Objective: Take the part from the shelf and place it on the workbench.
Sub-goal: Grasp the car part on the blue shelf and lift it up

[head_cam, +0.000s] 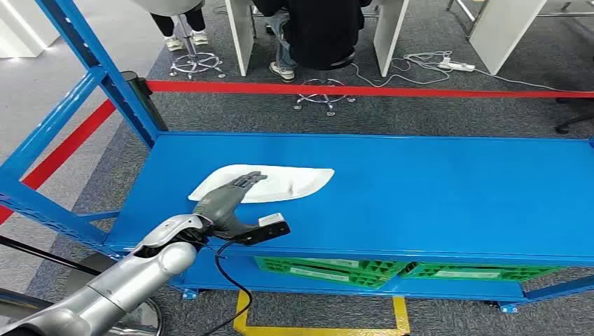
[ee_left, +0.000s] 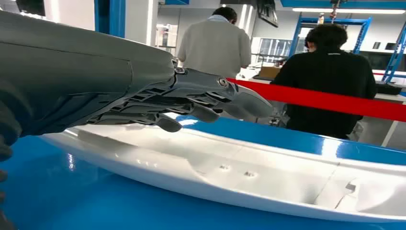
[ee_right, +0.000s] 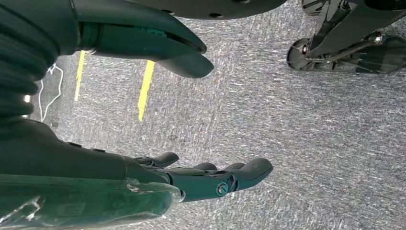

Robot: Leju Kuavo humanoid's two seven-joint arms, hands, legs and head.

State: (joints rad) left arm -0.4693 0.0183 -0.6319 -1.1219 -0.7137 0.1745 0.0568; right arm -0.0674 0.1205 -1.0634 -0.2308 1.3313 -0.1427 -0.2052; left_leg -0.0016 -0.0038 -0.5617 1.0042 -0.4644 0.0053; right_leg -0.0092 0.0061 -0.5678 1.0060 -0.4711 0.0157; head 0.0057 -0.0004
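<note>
left hand point(head_cam: 225, 198): open, fingers spread just above the white moulded part point(head_cam: 280, 183) on the blue shelf point(head_cam: 434, 196).
advice: lower first, then wrap the near rim.

Head view high, looking down on shelf point(head_cam: 420, 196); left wrist close, sharing it; right wrist facing floor point(ee_right: 287, 120).

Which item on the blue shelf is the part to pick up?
On the shelf, toward its left end, lies the part: a flat white elongated panel. The left hand reaches over its near end. It is the only white thing on that surface.
</note>
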